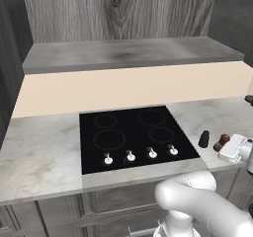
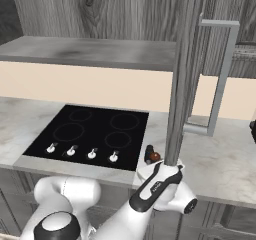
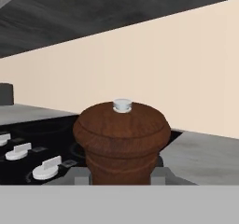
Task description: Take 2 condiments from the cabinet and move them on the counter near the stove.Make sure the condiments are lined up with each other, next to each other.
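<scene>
Gripper (image 3: pixel 121 177) clamped on the brown pepper mill (image 3: pixel 120 141), jaws closed tight around its lower body. Mill sits on the counter (image 1: pixel 39 152) just right of the stove (image 1: pixel 133 135), beside the black shaker (image 1: pixel 203 138), which is nearer the stove.

No text, label, brand, number or sign can be read on anything in these pictures. The stove (image 1: pixel 133 135) carries only faint burner rings and plain silver-white knobs along its front edge, with no markings that can be made out. The reddish-brown wooden shaker (image 3: pixel 121 141) is bare wood with a plain white cap, and the black shaker (image 1: pixel 203 139) near the counter's (image 1: pixel 39 152) right front corner shows no lettering.
</scene>
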